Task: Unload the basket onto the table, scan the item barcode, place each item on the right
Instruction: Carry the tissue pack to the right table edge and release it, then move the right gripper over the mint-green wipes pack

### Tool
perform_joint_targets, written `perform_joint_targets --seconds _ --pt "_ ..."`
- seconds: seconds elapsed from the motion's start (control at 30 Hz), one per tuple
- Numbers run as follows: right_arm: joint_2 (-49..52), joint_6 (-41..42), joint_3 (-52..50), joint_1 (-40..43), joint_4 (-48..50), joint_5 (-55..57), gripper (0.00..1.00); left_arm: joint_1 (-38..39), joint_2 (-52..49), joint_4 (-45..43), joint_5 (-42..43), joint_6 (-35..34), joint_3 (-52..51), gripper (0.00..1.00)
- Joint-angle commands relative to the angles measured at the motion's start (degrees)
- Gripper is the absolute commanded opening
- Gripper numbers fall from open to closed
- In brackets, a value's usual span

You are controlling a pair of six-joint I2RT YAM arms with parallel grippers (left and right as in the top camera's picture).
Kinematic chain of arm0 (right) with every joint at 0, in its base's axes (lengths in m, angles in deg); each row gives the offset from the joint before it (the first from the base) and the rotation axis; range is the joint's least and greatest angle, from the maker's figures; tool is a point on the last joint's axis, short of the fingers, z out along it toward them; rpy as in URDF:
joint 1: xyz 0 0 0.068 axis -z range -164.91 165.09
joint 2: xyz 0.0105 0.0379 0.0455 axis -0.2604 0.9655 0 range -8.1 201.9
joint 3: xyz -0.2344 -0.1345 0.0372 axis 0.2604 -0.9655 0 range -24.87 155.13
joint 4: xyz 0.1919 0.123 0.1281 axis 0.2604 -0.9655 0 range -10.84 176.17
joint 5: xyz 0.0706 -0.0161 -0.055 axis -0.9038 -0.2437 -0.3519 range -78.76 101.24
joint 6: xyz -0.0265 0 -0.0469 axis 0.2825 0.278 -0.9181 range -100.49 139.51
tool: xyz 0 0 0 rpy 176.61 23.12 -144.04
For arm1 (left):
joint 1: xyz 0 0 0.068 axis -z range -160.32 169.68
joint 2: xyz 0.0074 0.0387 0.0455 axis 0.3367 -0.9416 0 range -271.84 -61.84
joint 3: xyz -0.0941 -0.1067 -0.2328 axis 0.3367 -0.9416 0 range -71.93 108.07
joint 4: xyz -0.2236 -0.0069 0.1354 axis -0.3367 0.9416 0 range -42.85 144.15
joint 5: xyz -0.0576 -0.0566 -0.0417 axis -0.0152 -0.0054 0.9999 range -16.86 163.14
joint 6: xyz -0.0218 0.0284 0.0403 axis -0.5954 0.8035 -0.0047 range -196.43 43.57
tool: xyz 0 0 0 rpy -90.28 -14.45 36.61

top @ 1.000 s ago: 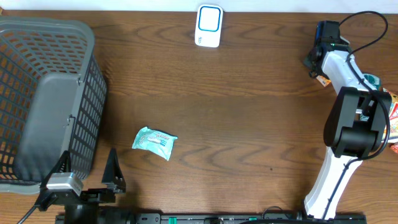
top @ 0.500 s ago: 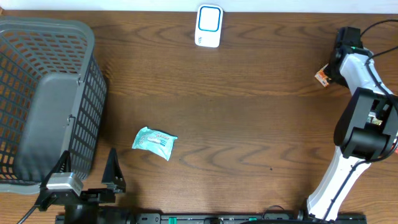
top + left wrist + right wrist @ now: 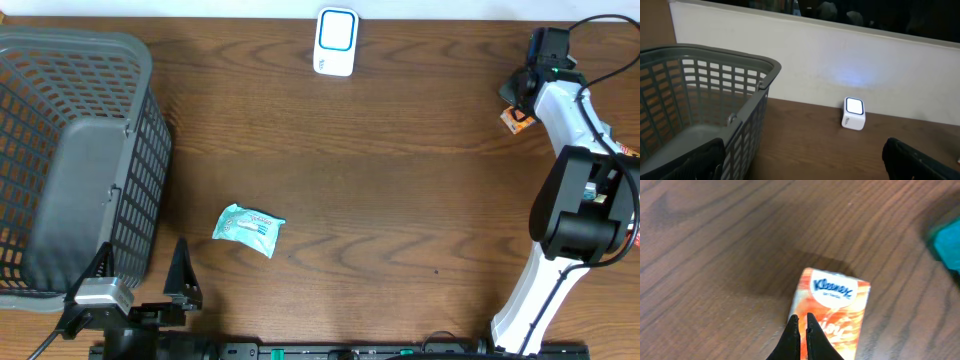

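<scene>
Orange soft-wrapped Kleenex tissue pack (image 3: 840, 300): the right gripper (image 3: 800, 322) clamps only its edge, so it may slip. The left gripper (image 3: 807, 162) stands apart, empty.

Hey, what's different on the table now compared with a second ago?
The right arm swung out to its right, then came partway back. The right tool stayed shut on the orange Kleenex pack, which edged slightly away from the robot. The left tool stayed open, and the teal packet, basket and scanner did not move.
</scene>
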Motion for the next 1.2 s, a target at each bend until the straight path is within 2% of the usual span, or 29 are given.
perform_joint_targets --seconds 0.0,0.17,0.4,0.6,0.7,0.73,0.83,0.97,1.03,1.07,1.17 --pt "1.3 -0.4 0.3 -1.4 1.4 2.1 0.01 0.2 0.1 0.0 -0.3 0.9 0.0 0.98" --pt "5.7 -0.4 0.3 -2.1 1.4 5.8 0.01 0.2 0.1 0.0 -0.3 0.9 0.0 0.98" --pt "7.5 3.3 0.3 -0.9 -5.4 20.4 0.01 0.2 0.1 0.0 -0.3 0.9 0.0 0.98" --pt "7.2 3.2 0.4 4.0 -12.0 27.7 0.01 0.2 0.1 0.0 -0.3 0.9 0.0 0.98" --pt "6.2 3.1 0.4 6.7 -14.1 27.3 0.02 0.2 0.1 0.0 -0.3 0.9 0.0 0.98" --pt "5.7 2.8 0.4 7.0 -14.3 26.8 0.05 0.2 0.1 0.0 -0.3 0.9 0.0 0.98" --pt "1.7 -2.3 0.4 7.2 -14.4 21.0 0.3 0.2 0.1 0.0 -0.3 0.9 0.0 0.98" --pt "-5.2 -6.0 0.4 6.3 -15.0 7.0 0.47 0.2 0.1 0.0 -0.3 0.9 0.0 0.98" --pt "-9.9 -6.0 0.4 5.2 -16.2 -9.3 0.68 0.2 0.1 0.0 -0.3 0.9 0.0 0.98" --pt "-12.2 -6.0 0.4 4.4 -17.9 -20.0 0.72 0.2 0.1 0.0 -0.3 0.9 0.0 0.98" --pt "-14.3 -6.0 0.4 1.3 -20.0 -39.2 0.99 0.2 0.1 0.0 -0.3 0.9 0.0 0.98"
